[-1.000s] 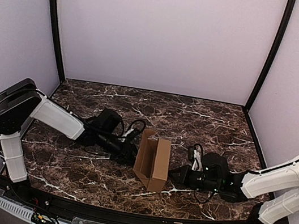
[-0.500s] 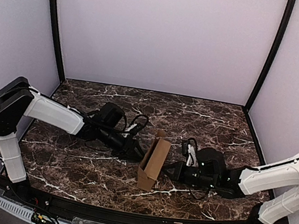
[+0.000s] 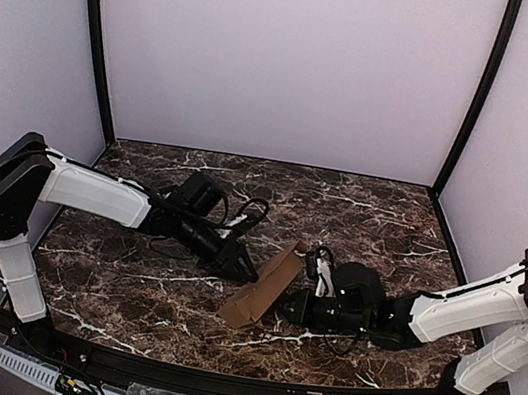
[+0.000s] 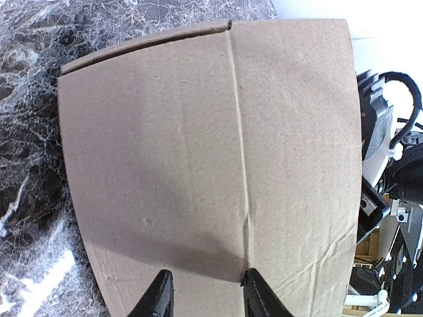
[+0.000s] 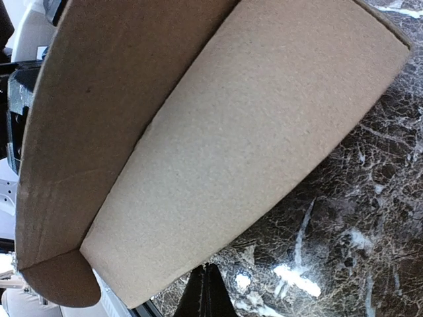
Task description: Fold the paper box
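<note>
Mid-fold, I judge: the paper box [image 3: 265, 284] leans between my left tool [image 4: 206, 294], half-open against its face, and my shut right tool [image 5: 205, 290]; next, press the crease.

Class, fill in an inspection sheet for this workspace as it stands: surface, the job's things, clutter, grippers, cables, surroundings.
Surface: table, dark marble pattern with white veins.
Job's things: paper box, brown cardboard, part-folded, lying at a slant between the two arms; a crease runs down one panel.
Clutter: nothing seen.
Grippers: left gripper open, its tips at a box panel; right gripper shut, its tip at the box's edge, contact not certain.
Cables: left cable loop and right cable loop, black, one at each wrist.
Surroundings: walls plain and pale; corner posts black.
</note>
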Motion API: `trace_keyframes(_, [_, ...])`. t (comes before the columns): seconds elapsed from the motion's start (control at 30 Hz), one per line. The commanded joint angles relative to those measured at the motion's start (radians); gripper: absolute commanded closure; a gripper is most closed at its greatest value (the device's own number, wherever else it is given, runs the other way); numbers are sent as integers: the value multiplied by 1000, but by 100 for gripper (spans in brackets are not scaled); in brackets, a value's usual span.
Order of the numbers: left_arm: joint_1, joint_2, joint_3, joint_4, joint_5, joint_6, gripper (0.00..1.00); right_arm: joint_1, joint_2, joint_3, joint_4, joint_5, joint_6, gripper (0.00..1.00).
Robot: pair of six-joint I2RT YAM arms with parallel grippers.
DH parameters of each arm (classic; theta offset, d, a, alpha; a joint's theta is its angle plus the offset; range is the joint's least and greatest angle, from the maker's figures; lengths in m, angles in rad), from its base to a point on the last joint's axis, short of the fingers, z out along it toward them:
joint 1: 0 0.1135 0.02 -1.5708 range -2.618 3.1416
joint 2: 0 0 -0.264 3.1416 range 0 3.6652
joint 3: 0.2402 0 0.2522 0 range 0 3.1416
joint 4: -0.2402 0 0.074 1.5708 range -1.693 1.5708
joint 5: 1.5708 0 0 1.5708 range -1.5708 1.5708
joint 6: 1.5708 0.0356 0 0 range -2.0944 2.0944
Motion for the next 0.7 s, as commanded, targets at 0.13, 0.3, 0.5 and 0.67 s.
trace_keyframes(0.13, [-4,-27,-7,-68,22,49,64,11,16,66,15,18,-35,100])
trace_keyframes(0.3, [33,-54,-11,-91,6,50,64,10,24,100,5,16,-54,100])
trace_keyframes(0.5, [58,-83,-22,-118,6,65,64,12,39,124,10,-1,-72,100])
trace_keyframes(0.67, [81,-100,-31,-163,-14,95,64,14,54,143,-2,-4,-79,100])
